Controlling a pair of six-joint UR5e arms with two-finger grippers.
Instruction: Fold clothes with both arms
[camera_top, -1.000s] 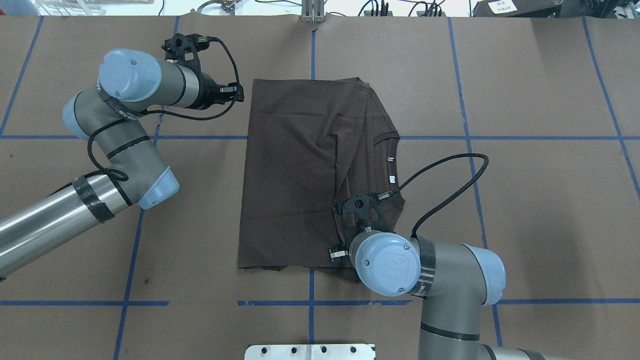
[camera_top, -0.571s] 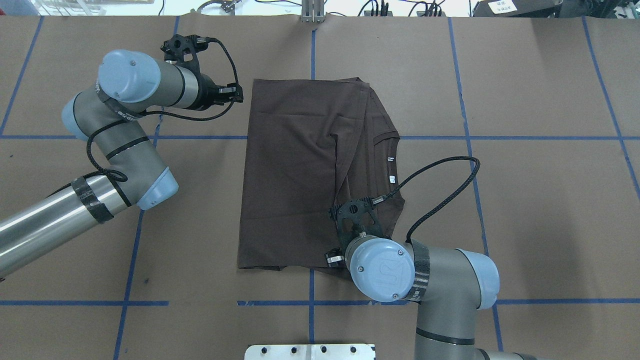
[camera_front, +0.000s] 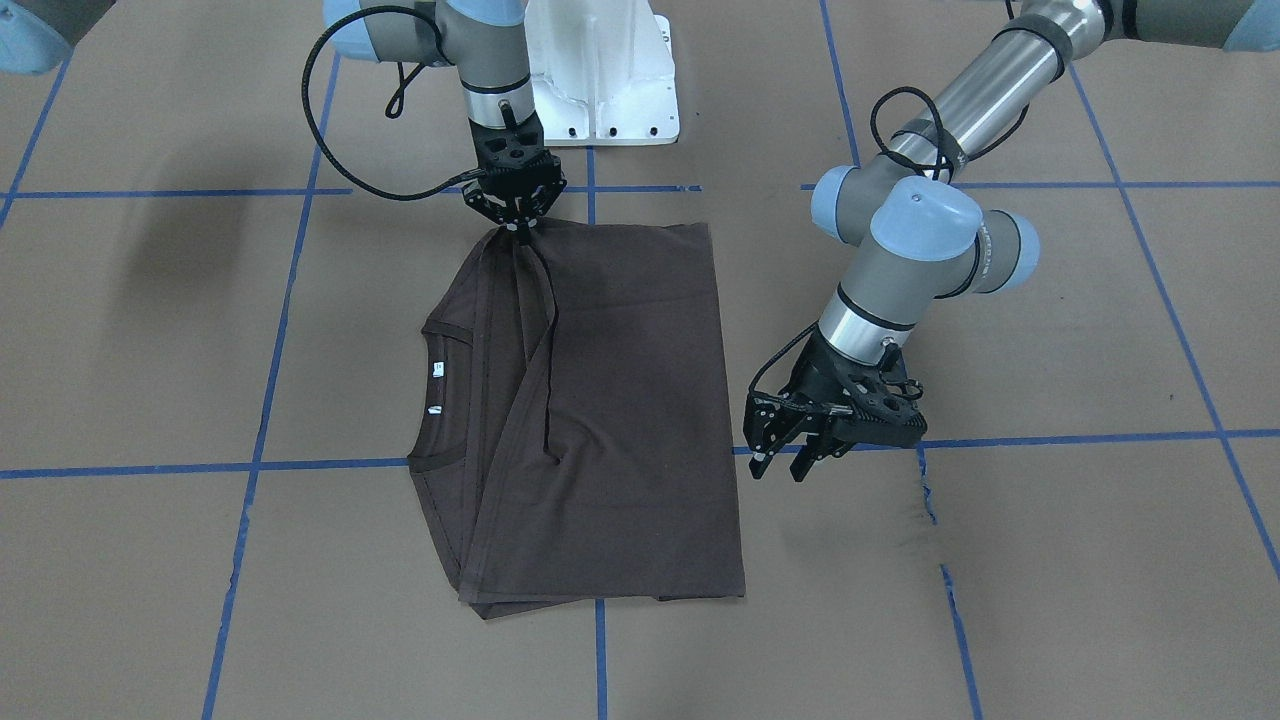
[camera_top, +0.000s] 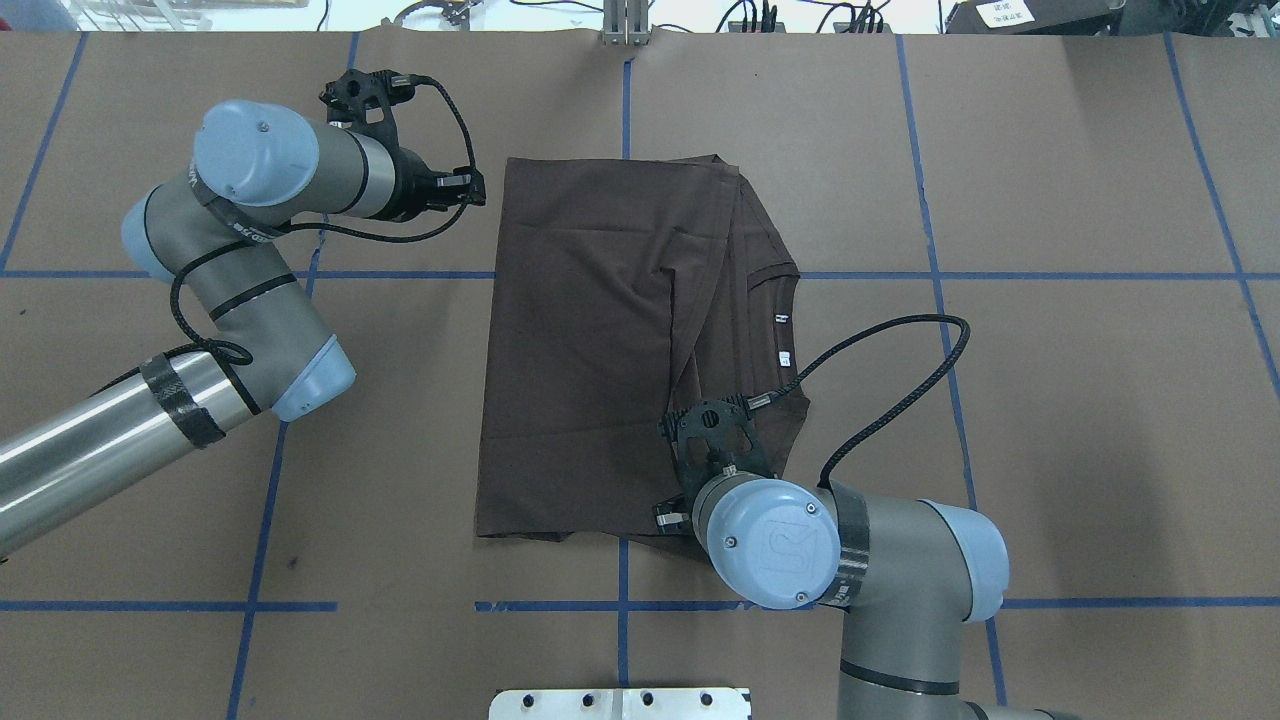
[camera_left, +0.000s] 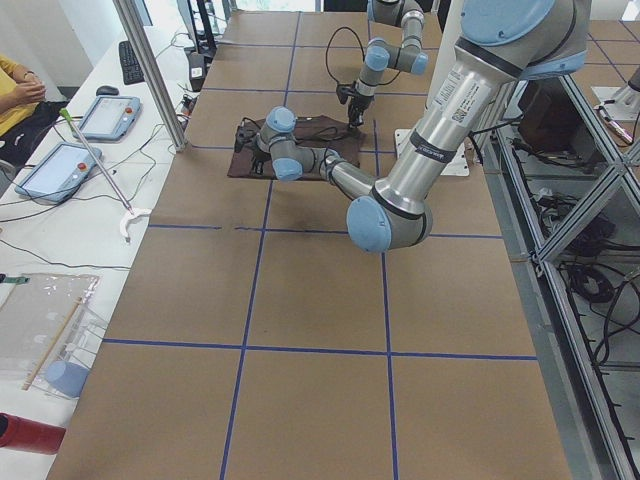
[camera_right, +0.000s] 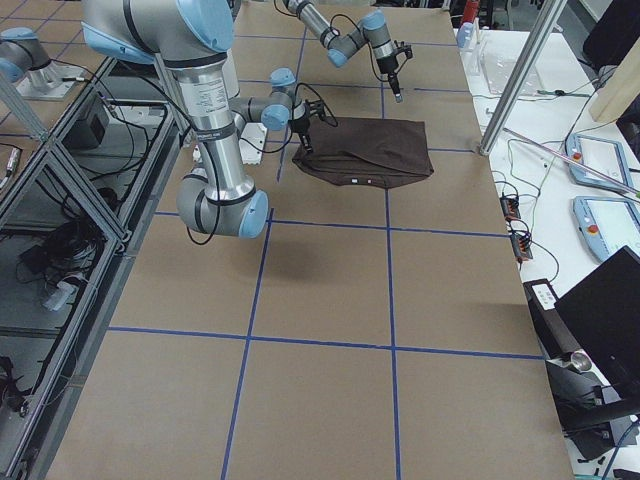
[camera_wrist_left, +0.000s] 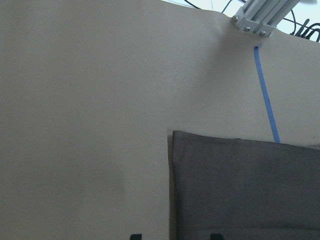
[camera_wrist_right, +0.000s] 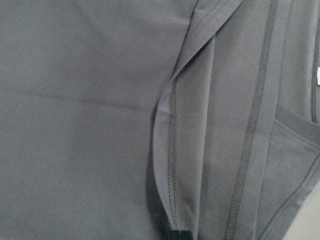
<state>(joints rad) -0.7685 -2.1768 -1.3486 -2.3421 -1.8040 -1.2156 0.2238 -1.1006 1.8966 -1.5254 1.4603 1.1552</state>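
Table (camera_top: 1050, 420): brown paper top w/ blue tape grid. T-shirt (camera_top: 590, 350), dark brown, lies flat at table ctr, folded into a rough rectangle. Its layers overlap on the robot's R side, where the collar end sticks out past the top layer.

L arm (camera_top: 250, 290) comes in from the robot's L, elbow bent, wrist aimed toward the shirt's far L corner. R arm (camera_top: 900, 560) reaches in from the robot's side, wrist pointing down over the shirt's near edge.

L gripper (camera_front: 778, 468): fingers spread apart, holding nothing. It hovers over bare table just beside the shirt's L edge, clear of the cloth. L wrist cam shows the shirt corner just ahead of the two fingertips.

R gripper (camera_front: 517, 232): fingers closed together, pinching a fold of the T-shirt at the edge nearest the robot base. Creases fan out from the pinch pt. R wrist cam shows a raised seam ridge running to the fingertips.

Collar (camera_front: 447, 332): ribbed, on the robot's R side. Two small white neck tags (camera_front: 437, 370) sit inside it, near each other.
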